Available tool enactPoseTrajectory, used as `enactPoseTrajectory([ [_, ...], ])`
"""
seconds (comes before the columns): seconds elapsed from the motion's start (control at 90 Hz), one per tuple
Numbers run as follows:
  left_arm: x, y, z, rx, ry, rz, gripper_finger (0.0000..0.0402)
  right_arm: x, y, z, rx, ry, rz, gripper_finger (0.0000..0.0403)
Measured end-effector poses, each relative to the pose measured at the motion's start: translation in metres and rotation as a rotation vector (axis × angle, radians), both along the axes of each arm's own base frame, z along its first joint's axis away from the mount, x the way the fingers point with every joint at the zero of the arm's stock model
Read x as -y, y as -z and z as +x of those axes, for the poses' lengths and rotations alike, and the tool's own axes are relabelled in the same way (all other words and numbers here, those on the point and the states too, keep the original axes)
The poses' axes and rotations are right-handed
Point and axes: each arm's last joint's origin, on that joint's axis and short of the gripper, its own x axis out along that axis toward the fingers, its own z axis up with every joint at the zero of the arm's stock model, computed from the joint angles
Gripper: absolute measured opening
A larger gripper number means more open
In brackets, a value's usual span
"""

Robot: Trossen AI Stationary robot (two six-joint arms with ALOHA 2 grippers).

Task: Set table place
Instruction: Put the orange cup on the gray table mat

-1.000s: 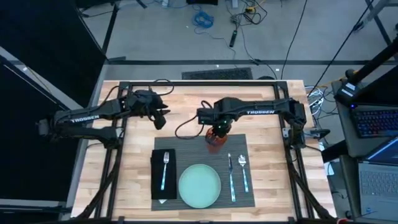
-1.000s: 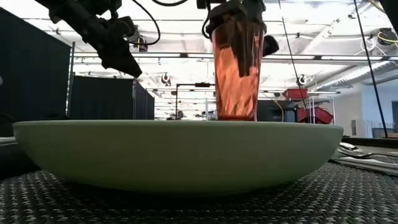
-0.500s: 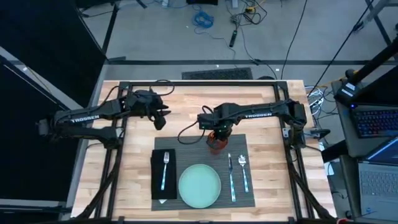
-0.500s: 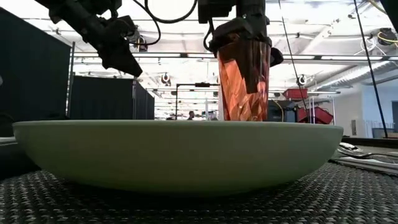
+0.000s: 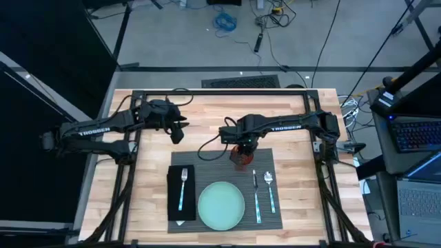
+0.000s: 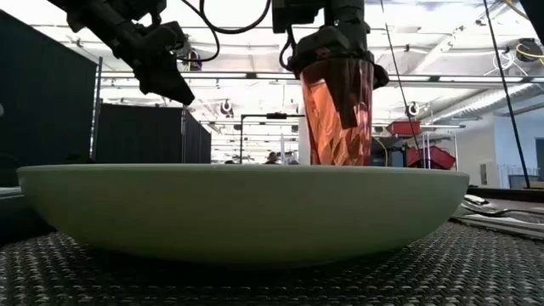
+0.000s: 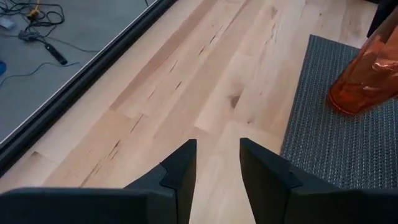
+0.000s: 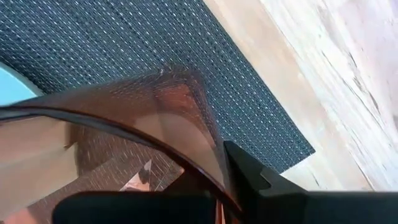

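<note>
A dark grey placemat lies on the wooden table. On it are a pale teal plate, a black napkin with a fork, a knife and a spoon. My right gripper is shut on an orange see-through tumbler at the mat's far edge, behind the plate. My left gripper hangs open above bare table, just beyond the mat's far left corner. My right gripper holds the tumbler by its rim, one finger inside the cup and one finger outside the wall. The fingers come from above, pointing down. In the left wrist view the tumbler leans, its base at the placemat; whether it rests there I cannot tell.
Bare wood lies left, right and beyond the placemat. A black cable loops over the table beside the right arm. The table's black frame runs along the far edge.
My right gripper has come down with the tumbler and shifted slightly toward the near edge. The tumbler's base, first seen above the plate's rim in the low view, has sunk behind it. The tumbler has also drifted a little to the right in that view.
</note>
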Motion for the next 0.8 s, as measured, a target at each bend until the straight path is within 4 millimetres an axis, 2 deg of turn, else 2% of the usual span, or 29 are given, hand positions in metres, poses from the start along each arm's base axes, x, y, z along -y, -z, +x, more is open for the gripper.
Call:
enactPoseTrajectory([
  [0.8, 0.0003, 0.0003, -0.0001, -0.003, 0.010, -0.003, 0.0105, 0.0086, 0.0053, 0.0025, -0.008, 0.007, -0.015, 0.0000],
])
